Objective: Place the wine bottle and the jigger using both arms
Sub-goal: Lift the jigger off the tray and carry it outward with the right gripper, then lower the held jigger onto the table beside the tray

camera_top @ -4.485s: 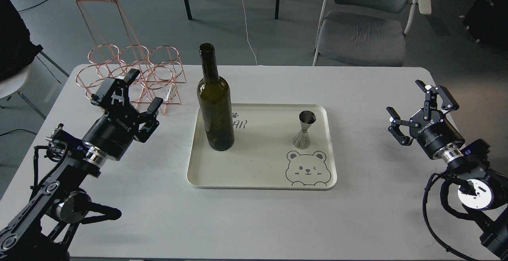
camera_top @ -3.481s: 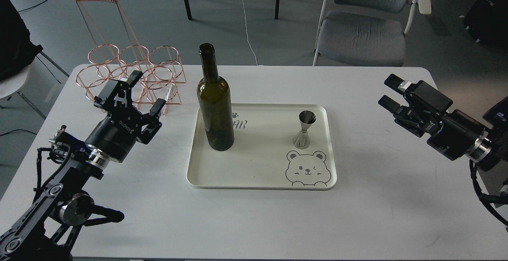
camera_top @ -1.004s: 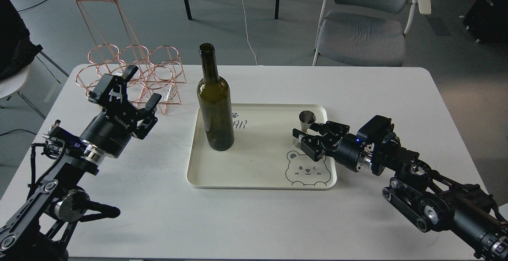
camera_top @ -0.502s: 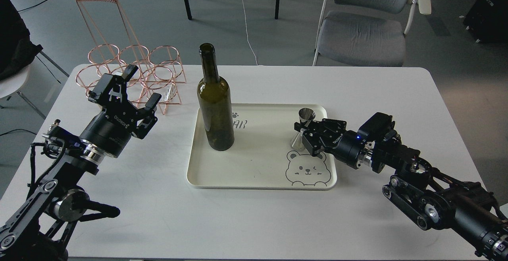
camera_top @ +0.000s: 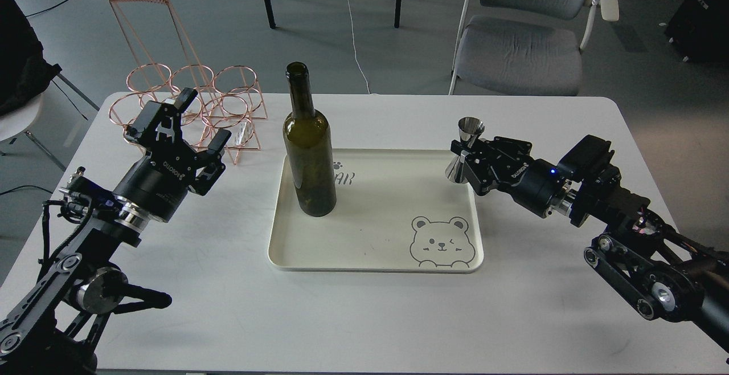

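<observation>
The dark olive-green wine bottle [camera_top: 308, 147] stands upright on the left part of the cream tray [camera_top: 364, 249]. My right gripper [camera_top: 466, 157] is shut on the silver jigger [camera_top: 464, 147] and holds it in the air above the tray's far right corner. My left gripper [camera_top: 188, 121] is open and empty over the table, left of the bottle and in front of the copper rack.
A copper wire rack [camera_top: 188, 101] with several rings stands at the table's back left. The tray has a bear drawing [camera_top: 439, 242] at its front right. A grey chair [camera_top: 521, 39] stands behind the white table [camera_top: 364, 318].
</observation>
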Tool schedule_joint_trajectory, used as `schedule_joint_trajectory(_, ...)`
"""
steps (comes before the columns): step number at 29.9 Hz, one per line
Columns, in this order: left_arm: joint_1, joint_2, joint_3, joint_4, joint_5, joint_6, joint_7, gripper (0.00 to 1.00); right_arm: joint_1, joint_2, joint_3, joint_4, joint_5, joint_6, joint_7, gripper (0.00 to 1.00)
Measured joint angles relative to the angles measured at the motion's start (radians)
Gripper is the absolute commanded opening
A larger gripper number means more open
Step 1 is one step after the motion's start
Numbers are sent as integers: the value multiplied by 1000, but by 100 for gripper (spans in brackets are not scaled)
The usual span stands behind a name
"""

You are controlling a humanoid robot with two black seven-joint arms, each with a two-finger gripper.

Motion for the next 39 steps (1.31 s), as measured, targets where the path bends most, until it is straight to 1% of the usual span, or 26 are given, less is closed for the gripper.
schedule_joint_trajectory(5,0,-1,1,0,1,0,0,98,-74,-65,67,-13,0,-67,0,26)
schedule_joint_trajectory(11,-1,-3,2,0,2,0,0,98,-147,-76,115,-97,0,-207,0,26)
schedule_joint_trajectory(14,-3,-3,3,0,2,0,0,98,-156,-76,117,-126,0,-243,0,26)
schedule_joint_trajectory(28,-3,-3,3,-3,3,0,0,98,-211,-66,113,-177,0,-261,0,27)
schedule_joint_trajectory(39,-2,-2,1,-5,3,0,0,98,-211,-47,97,-255,10,-265,0,27)
